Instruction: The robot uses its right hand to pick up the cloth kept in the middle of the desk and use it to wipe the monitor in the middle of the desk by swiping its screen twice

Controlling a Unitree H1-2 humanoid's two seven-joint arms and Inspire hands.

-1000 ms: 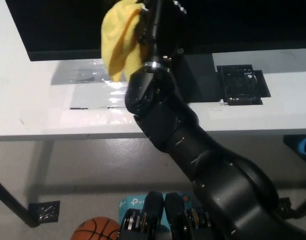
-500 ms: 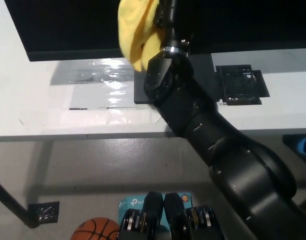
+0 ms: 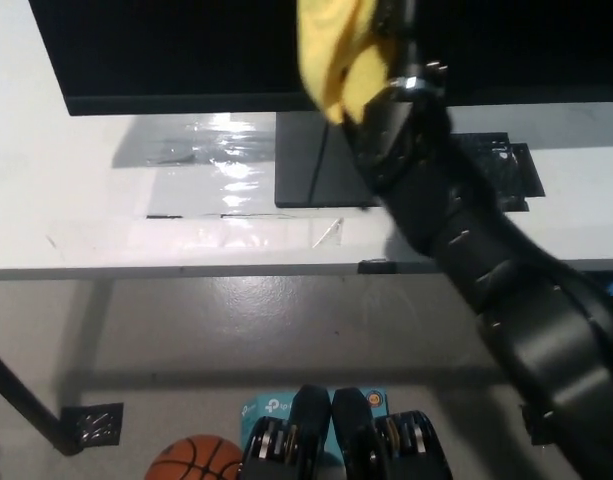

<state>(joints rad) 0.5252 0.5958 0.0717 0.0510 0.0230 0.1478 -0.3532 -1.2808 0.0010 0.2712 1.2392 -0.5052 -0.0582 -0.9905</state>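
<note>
Yellow soft cloth (image 3: 336,55) sits bunched in the black right hand (image 3: 391,30), pressed against the dark flat monitor (image 3: 186,50) for wiping. Fingers grip it. No white left hand in view.

A yellow cloth (image 3: 336,55) is held by the black right hand (image 3: 391,25) against the dark screen of the monitor (image 3: 186,50), near the top edge of the picture. The hand itself is largely cut off there. The monitor's flat base (image 3: 311,172) is seen on the white desk (image 3: 76,200). An orange basketball (image 3: 191,460) is seen on the floor below.
</note>
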